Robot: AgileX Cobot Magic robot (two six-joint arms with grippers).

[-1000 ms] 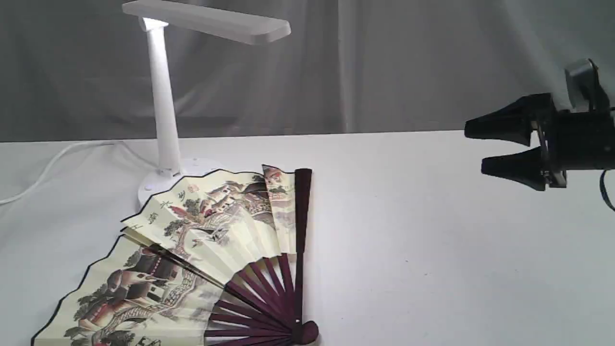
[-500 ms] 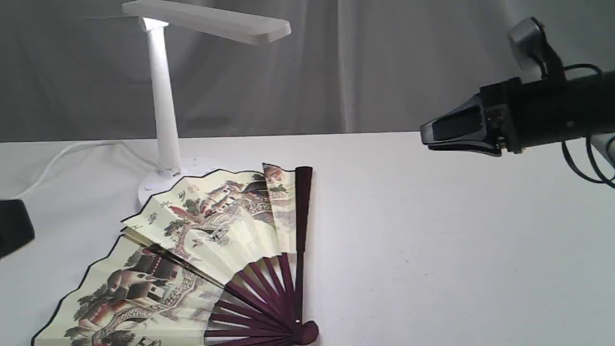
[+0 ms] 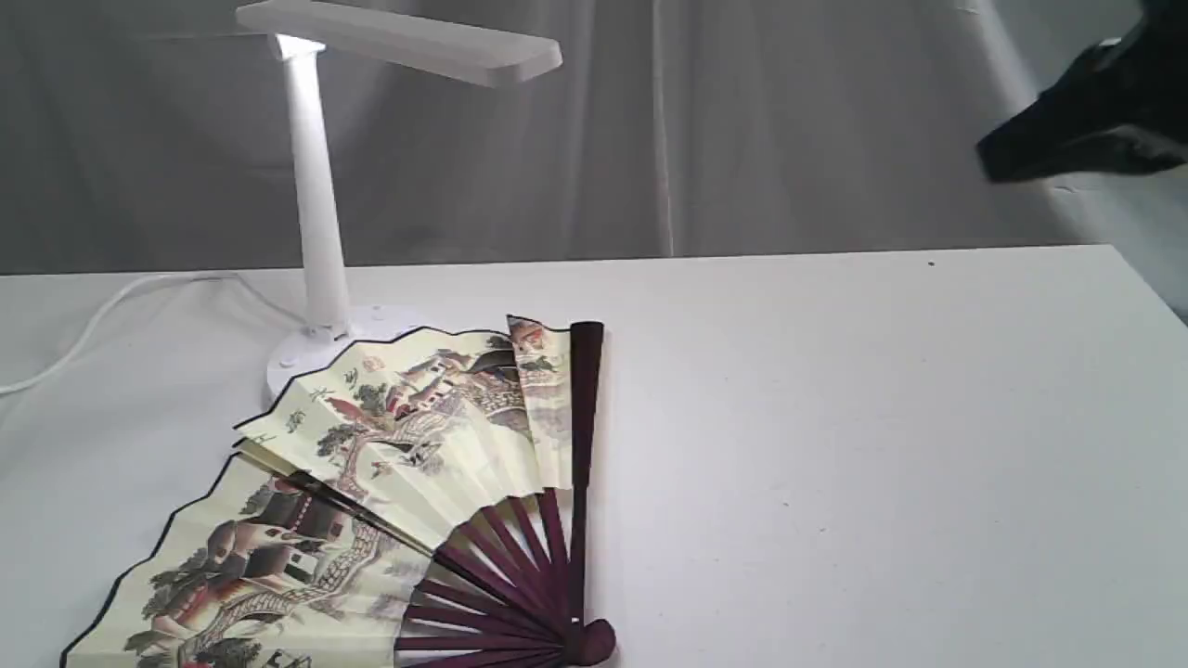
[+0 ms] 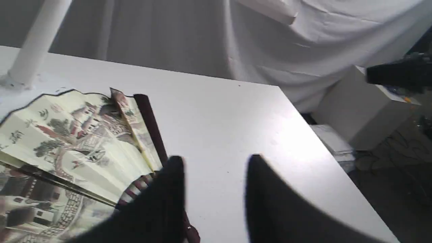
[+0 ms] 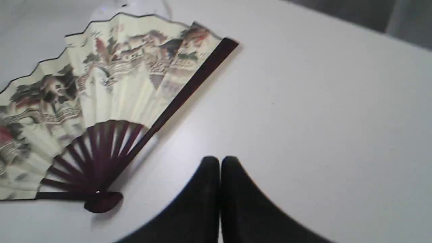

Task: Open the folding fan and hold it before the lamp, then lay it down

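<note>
Item: folding fan, spread flat lower left of frame, by lamp base. Prob. light, leaf tears easy; grip maroon outer rib. Left gripper parted, empty; right gripper clenched, empty

left hand: two matte black fingers, broad bases tapering to rounded tips. right hand: same black tapered pair, smooth surface.
</note>
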